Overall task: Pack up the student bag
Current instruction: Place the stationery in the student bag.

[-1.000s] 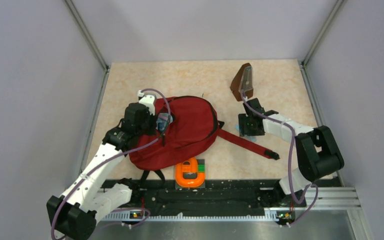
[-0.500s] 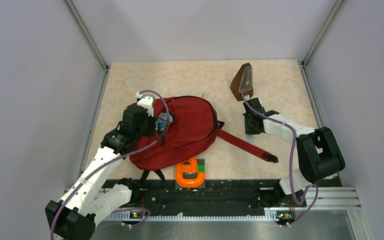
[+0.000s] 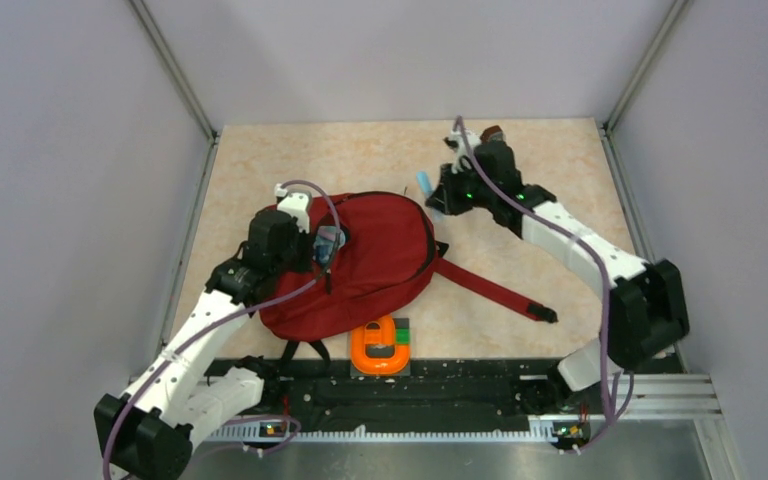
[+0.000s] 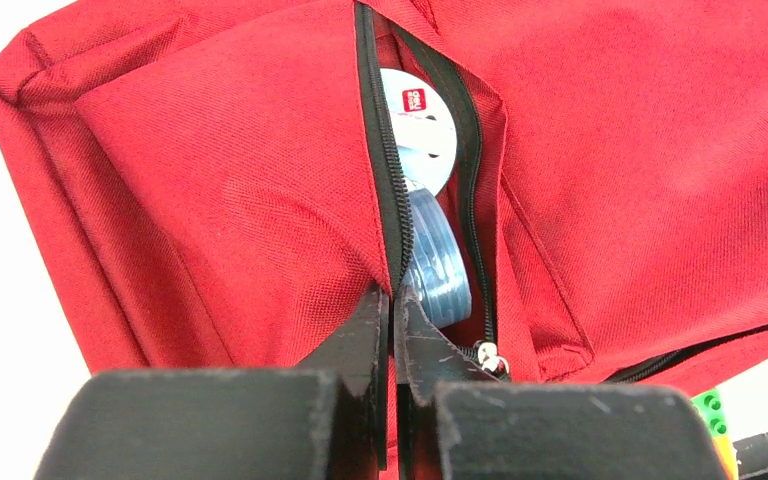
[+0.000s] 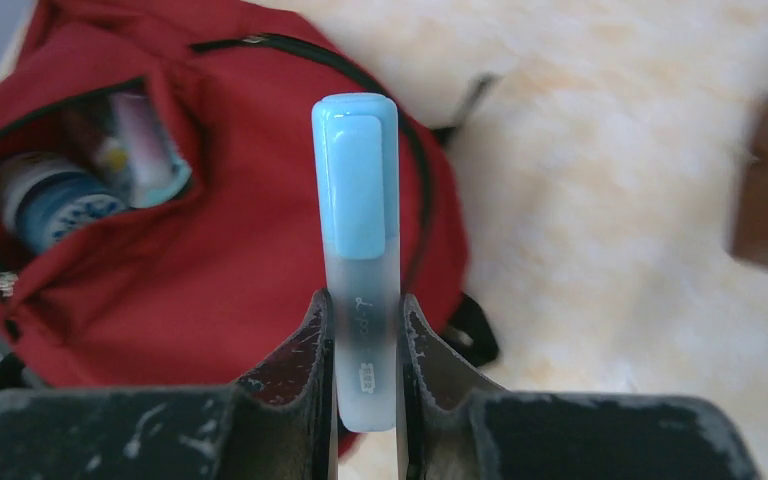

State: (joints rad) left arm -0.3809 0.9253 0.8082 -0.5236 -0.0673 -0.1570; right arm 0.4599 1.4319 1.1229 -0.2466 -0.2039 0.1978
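The dark-red student bag [image 3: 380, 262] lies left of centre, its long red strap [image 3: 490, 287] trailing right. My left gripper [image 3: 322, 250] is shut on the zipper edge of the bag [image 4: 260, 200], holding its opening apart; a white and blue round item [image 4: 430, 240] shows inside. My right gripper [image 3: 438, 193] is shut on a light-blue highlighter [image 5: 357, 250], held in the air near the bag's far right edge; the marker also shows in the top view [image 3: 424, 183]. The bag [image 5: 210, 240] and its open pocket show below it.
An orange U-shaped object [image 3: 378, 350] with a green block lies at the near edge by the bag. A brown case [image 3: 493, 132] is at the back right, mostly hidden by my right arm. Metal frame rails edge the table.
My right arm has lifted from the table right of the bag and swung back and left, carrying the blue highlighter toward the bag's top. The left arm has stayed on the zipper edge.
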